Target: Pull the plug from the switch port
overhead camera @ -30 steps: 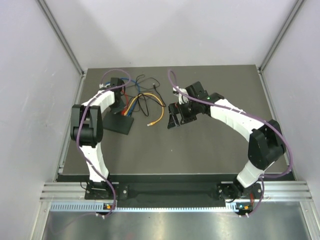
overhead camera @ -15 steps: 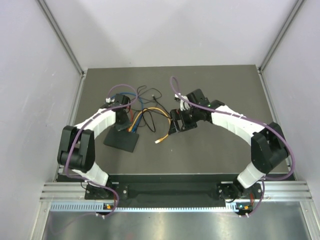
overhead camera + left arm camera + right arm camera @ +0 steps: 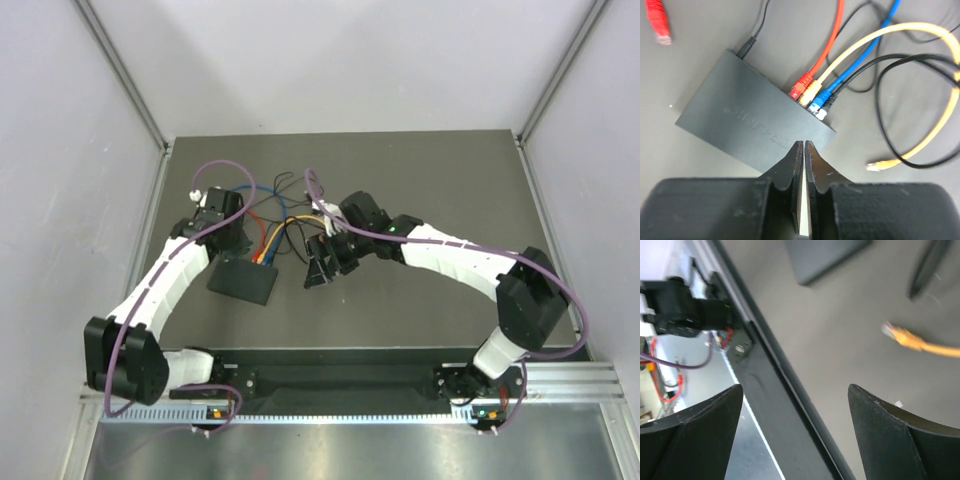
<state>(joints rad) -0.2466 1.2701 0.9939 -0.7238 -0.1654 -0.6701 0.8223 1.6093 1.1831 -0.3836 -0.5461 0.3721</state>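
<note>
Flat matte-black rectangular switch (image 3: pixel 752 120) lies just ahead of the pressed-together left fingers (image 3: pixel 789 167), its row of coloured plugs (image 3: pixel 812 95) facing the back, with the widely spread right fingers (image 3: pixel 695 430) nearby.

Left wrist view: the switch (image 3: pixel 745 115) sits mid-frame, with my left gripper (image 3: pixel 803 148) right at its lower edge. Four plugs (image 3: pixel 812 97) sit side by side in its right-hand side, and their cables (image 3: pixel 865 45) fan off to the upper right. A loose plug (image 3: pixel 880 164) lies lower right of it, and a second loose plug (image 3: pixel 660 22) is in the upper left corner. In the top view, my right gripper (image 3: pixel 318 272) is just right of the switch.
</note>
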